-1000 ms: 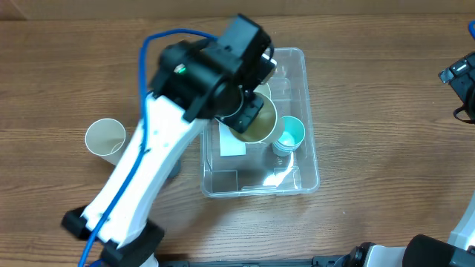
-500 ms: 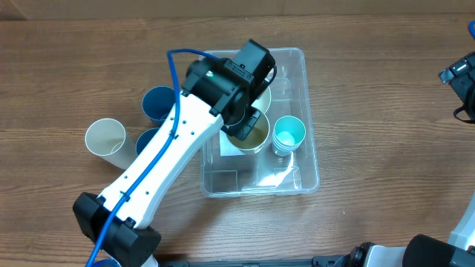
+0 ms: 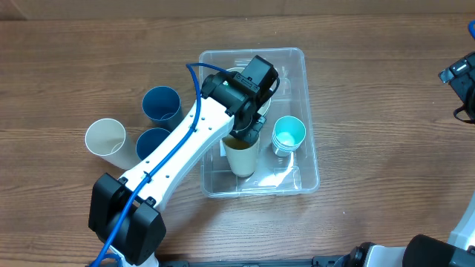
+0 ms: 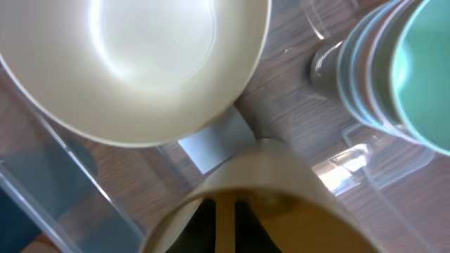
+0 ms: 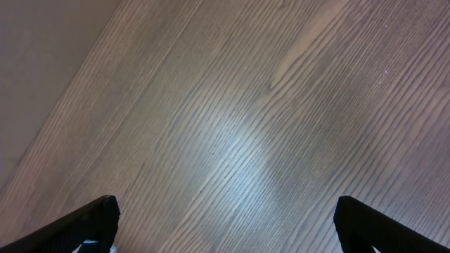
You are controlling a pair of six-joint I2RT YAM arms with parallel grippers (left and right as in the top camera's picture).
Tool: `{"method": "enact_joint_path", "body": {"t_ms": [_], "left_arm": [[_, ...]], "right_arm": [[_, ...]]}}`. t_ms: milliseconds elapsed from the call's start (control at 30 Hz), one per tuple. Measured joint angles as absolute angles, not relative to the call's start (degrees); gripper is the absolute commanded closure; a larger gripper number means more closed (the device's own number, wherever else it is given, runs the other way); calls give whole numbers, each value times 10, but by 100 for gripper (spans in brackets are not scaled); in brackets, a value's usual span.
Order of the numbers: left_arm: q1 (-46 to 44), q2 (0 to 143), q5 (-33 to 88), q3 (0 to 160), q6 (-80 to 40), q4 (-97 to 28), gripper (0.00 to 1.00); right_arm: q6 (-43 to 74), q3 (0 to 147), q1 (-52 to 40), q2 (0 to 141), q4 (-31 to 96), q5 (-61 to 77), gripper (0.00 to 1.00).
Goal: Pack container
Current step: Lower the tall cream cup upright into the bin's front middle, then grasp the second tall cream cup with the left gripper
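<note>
— Container [image 3: 293, 81] first. Where is it?
— It sits in the middle of the surface [image 3: 386, 148], well away from the left and right edges. It is clear, so the wood shows through.
— What is inside?
— A tan bowl [image 4: 133, 63] on the side toward the far edge. A stack of light green cups [image 3: 288, 133] on the side toward the right edge. And a white label [image 4: 214, 137] on the bottom.
— And the left end effector [image 3: 245, 135]?
— It reaches into the container and holds a tan cup [image 3: 242, 157] by the rim. The cup is between the bowl and the container's near wall, just beside the green cups. I cannot tell if the cup touches the bottom.
— Is anything outside?
— Two blue cups [image 3: 161, 104] stand near the container's left wall. A white cup [image 3: 105, 137] stands beyond them, nearer the left edge.
— And the right end effector [image 5: 223, 221]?
— It hangs over bare wood near the right edge. Its fingers are wide apart and hold nothing.
</note>
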State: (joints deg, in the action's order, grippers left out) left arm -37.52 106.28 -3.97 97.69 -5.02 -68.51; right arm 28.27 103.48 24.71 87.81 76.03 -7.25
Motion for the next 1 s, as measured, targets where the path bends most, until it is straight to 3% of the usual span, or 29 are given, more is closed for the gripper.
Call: {"method": "enact_joint_path", "body": {"t_ms": [133,300,467,667,833,1000], "left_arm": [[-375,1063,-23,977,-56,-676,91],[-375,1063,-12,980,-58,-697,74],[-375,1064,-13,1092,-62,-809,52],[-361,1056,-63,1285,-73,-955,47],[-258,1025,-83,1311,-91,-965,44],[-66,972,-76,1303,-105,-964,42]], "right_arm": [[283,1035,247,878,760,-73,0],[283,1035,247,878,760,-72,0],[283,1035,247,878,760,-72,0],[283,1035,247,878,760,-73,0],[283,1035,247,878,760,-73,0],[283,1035,247,878,760,-73,0]]}}
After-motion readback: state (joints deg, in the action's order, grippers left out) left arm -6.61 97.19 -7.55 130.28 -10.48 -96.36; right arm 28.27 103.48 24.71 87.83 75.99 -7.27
